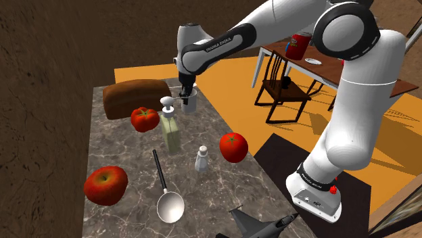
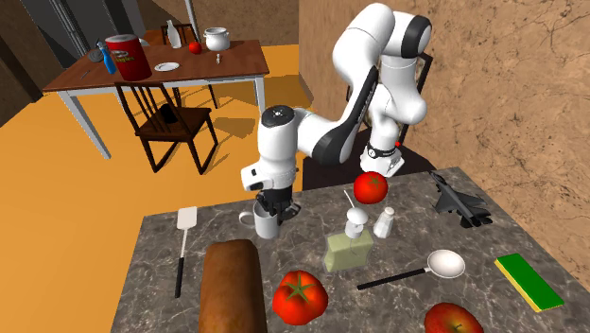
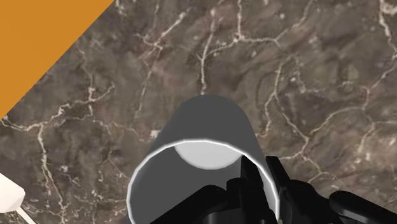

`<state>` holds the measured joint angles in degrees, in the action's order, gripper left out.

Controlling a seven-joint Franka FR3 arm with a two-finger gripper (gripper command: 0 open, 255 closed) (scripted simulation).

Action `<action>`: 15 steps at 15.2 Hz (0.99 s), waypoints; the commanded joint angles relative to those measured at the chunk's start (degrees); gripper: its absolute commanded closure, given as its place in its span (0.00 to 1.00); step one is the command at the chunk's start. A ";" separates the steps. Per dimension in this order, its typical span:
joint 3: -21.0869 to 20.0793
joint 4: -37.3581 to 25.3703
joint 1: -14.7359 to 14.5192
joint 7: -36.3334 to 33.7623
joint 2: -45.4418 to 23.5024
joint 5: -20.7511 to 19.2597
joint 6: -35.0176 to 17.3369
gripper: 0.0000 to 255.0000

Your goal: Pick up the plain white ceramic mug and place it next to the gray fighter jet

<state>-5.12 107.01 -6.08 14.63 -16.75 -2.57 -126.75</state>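
— Mug first: where is it?

— On the marble table [image 1: 122, 152], at the far end in the shoulder view, just beside the right end of the loaf [image 1: 135, 97]. The mug [image 1: 191, 105] stands upright, and in the second exterior view its handle points to that view's left.

— And the gripper?

— Straight above it, pointing down. The gripper [image 2: 270, 210] dips into the mug's mouth. From the wrist view the two fingers [image 3: 253, 188] are drawn close on the mug's wall at the rim, one inside and one outside, pinching it between them.

— Is it off the table?

— I cannot tell. The base looks level with the tabletop or barely clear of it.

— Where's the jet?

— The jet [image 1: 260, 223], grey, sits at the table's near edge in the shoulder view, close to the arm's stand. In the second exterior view it is far over on the right. It lies well apart from the mug.

— What's between them?

— A soap bottle [image 1: 170, 128] near the mug, then a small shaker [image 1: 201, 159] and a tomato [image 1: 233, 147], and a ladle [image 1: 169, 203] nearer the jet.
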 commanded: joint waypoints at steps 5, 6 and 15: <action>-0.05 -2.27 0.12 0.32 1.76 0.28 4.02 1.00; -0.06 -2.68 0.13 0.35 2.04 0.33 4.71 1.00; -0.15 -6.94 0.16 0.60 4.09 0.63 11.01 1.00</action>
<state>-5.28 100.66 -5.95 15.17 -12.83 -1.97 -116.52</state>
